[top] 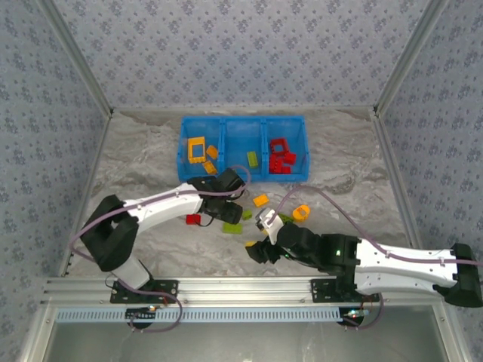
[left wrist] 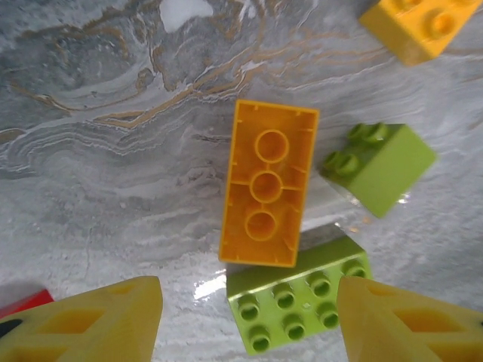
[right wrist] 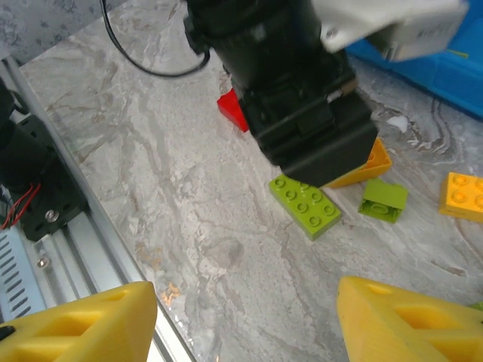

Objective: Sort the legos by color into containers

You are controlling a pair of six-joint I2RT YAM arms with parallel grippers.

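Straight down over orange brick [left wrist: 268, 194], left gripper [left wrist: 249, 324], jaws spread, right gripper [right wrist: 245, 324] angled low, jaws spread too.

No legible text, label, brand, number or sign found.
Stud tops of lime green brick [left wrist: 298, 305]: too blurred, no lettering made out.
Underside of orange brick [left wrist: 268, 185]: no marking read.
Walls of blue bin [top: 226, 119]: no label read.
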